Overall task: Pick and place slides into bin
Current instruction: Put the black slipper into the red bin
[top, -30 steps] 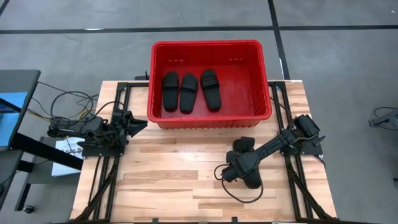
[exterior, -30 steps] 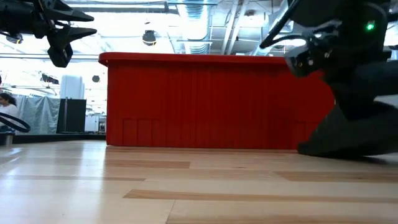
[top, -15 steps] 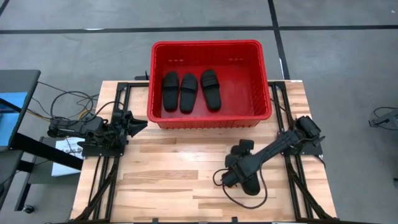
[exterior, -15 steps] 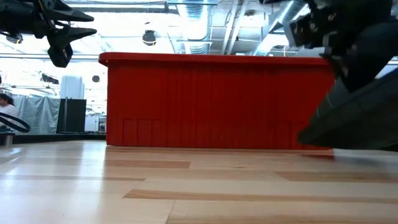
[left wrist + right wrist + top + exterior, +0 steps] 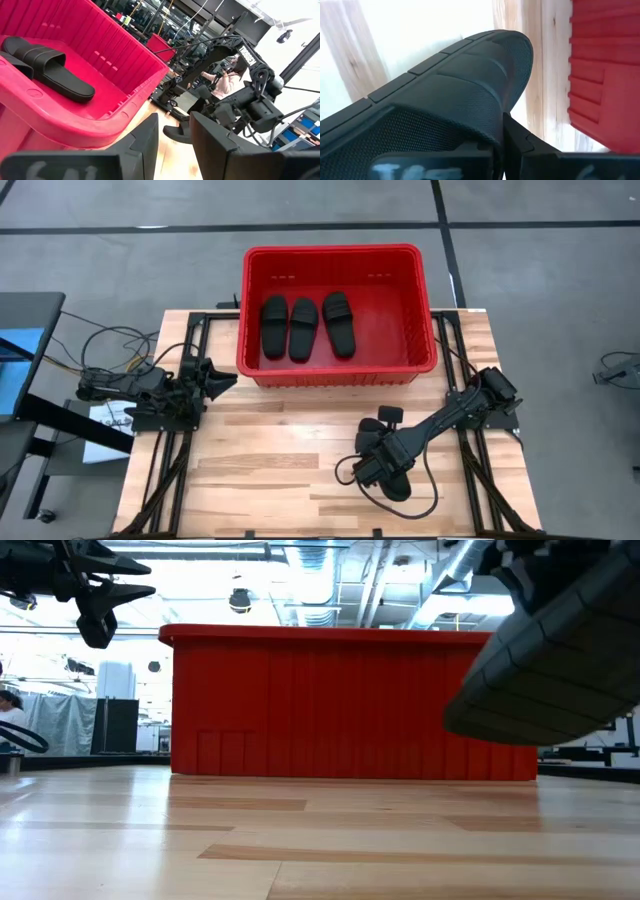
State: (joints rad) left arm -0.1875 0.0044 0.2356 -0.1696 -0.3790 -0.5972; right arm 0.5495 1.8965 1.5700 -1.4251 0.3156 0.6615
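Three black slides (image 5: 305, 325) lie flat, side by side, on the floor of the red bin (image 5: 340, 252) at the table's far edge. A fourth slide (image 5: 396, 483) hangs over the table's near right part. My right gripper (image 5: 383, 462) is shut on it. In the low view this slide (image 5: 550, 670) shows its ribbed sole, tilted and clear of the wood. My left gripper (image 5: 228, 381) waits open at the table's left side, level, beside the bin's near left corner, with nothing between its fingers (image 5: 150, 142). My right gripper pinches the slide's wide strap (image 5: 470, 112) between its two fingers (image 5: 520, 142). They come from above, slanting down from the table's right. The slide hangs lifted clear of the table and tilted. The strap hides how far it reaches back between the fingers.
A black cable loop (image 5: 405, 502) hangs below my right arm near the table's front edge. The bin's right half (image 5: 395, 320) holds nothing. Bare wood (image 5: 280, 450) lies between the arms. Black frame rails (image 5: 165, 470) run along both table sides.
My right gripper has risen and come a little toward the table's near edge, staying shut. The slide, which lay on the wood a second ago, is now lifted clear and tipped, one end lower than the other.
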